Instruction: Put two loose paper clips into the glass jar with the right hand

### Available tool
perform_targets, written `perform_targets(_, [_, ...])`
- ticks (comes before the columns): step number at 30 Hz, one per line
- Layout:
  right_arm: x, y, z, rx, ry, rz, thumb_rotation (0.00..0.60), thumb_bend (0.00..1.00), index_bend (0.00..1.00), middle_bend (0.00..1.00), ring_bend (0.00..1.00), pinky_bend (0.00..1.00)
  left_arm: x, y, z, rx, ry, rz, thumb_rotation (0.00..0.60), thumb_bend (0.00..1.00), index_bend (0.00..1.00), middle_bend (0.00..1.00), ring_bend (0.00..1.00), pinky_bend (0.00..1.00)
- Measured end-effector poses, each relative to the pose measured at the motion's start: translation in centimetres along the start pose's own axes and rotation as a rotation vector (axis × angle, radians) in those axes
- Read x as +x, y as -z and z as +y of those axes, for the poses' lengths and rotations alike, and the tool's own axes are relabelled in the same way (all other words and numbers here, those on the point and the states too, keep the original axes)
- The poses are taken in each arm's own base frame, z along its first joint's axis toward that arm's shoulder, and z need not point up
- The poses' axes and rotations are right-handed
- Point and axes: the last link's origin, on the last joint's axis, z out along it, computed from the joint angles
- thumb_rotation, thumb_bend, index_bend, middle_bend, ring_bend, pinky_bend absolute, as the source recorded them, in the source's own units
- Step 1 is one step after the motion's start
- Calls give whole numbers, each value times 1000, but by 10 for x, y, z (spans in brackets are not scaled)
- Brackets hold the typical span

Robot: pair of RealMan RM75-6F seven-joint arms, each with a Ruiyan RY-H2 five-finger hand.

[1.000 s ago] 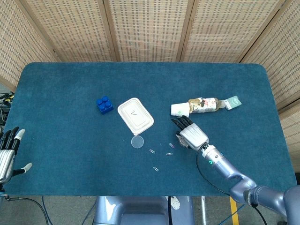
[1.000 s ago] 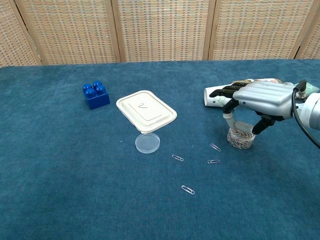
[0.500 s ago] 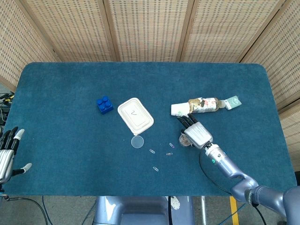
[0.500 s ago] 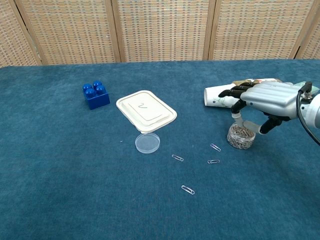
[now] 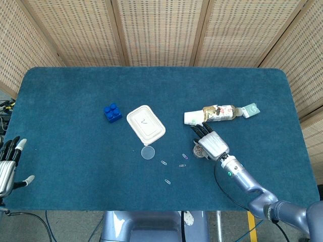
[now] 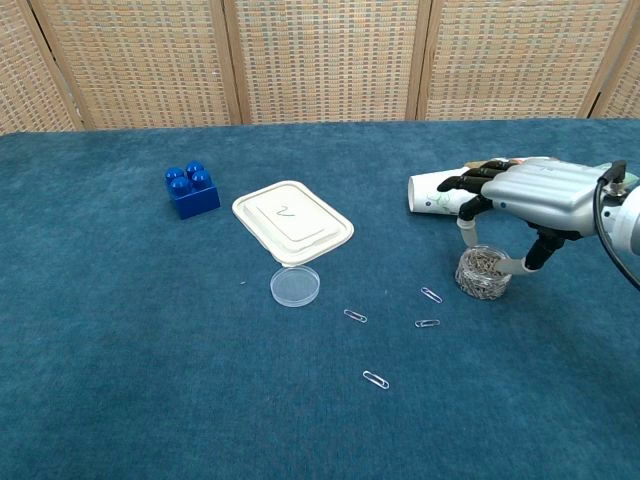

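Just under my right hand (image 6: 535, 195) the glass jar (image 6: 482, 273) is sitting, full of clips, and I am hovering there with fingers (image 6: 470, 182) spread and nothing in them. Four loose paper clips (image 6: 376, 379) are lying on the cloth left of the fingertips. My left hand (image 5: 7, 164) is resting open.

A blue brick (image 6: 193, 190) is sitting on the teal table (image 6: 120, 380), studs up, off to the left. Just right of it a white lidded box (image 6: 292, 222) is lying flat, and a clear round lid (image 6: 295, 286) is resting at its near corner. Further right, a bottle (image 5: 218, 113) is lying on its side, with a small white-green packet (image 5: 251, 109) at its far end.
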Motion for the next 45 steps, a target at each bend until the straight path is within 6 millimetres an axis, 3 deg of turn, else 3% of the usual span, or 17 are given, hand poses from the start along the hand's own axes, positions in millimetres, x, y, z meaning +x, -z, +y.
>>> perform_targets(18, [34,10,-20,65,-111,102,600,274,427,37,0,0,1,0,0,-2,0,1,600,0,0,0,0,0])
perform_targets(25, [21,24,-65,178,-222,-30,600,278,455,37,0,0,0,0,1,-3,-4,2,600,0,0,0,0,0])
perform_targets(36, [4,10,-117,236,-249,-139,600,281,470,37,0,0,-2,-2,-1,1,-3,-11,600,0,0,0,0,0])
perform_targets(45, [-1,10,-137,303,-237,-177,600,478,508,37,0,0,-1,-3,-2,5,2,-9,600,0,0,0,0,0])
